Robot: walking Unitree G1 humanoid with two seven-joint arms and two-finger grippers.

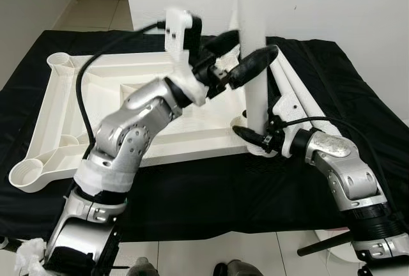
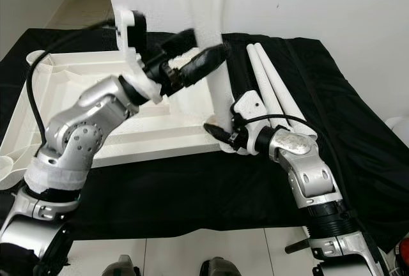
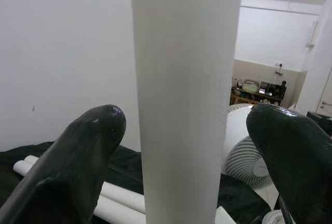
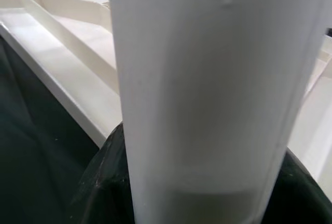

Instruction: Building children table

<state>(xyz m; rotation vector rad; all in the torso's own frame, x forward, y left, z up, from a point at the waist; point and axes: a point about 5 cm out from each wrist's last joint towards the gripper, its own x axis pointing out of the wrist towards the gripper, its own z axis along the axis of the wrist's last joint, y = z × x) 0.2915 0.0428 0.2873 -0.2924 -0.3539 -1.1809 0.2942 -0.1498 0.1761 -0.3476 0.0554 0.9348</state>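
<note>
The white children's table top (image 1: 96, 97) lies upside down on a black cloth (image 1: 211, 193). A white leg (image 1: 254, 33) stands upright in the socket at the top's near right corner. My left gripper (image 1: 239, 55) reaches across the top and straddles the leg partway up; its black fingers (image 3: 83, 156) stand open with a gap on each side. My right gripper (image 1: 255, 138) is low at the leg's foot, shut on the leg (image 4: 207, 94) just above the socket. Two spare white legs (image 2: 275, 84) lie side by side on the cloth to the right.
Empty round corner sockets show at the top's far left (image 1: 61, 62) and near left (image 1: 29, 174). A white wall (image 1: 319, 1) rises close behind the cloth. Pale floor tiles (image 1: 211, 250) run along the near edge. A white fan (image 3: 249, 156) stands beyond.
</note>
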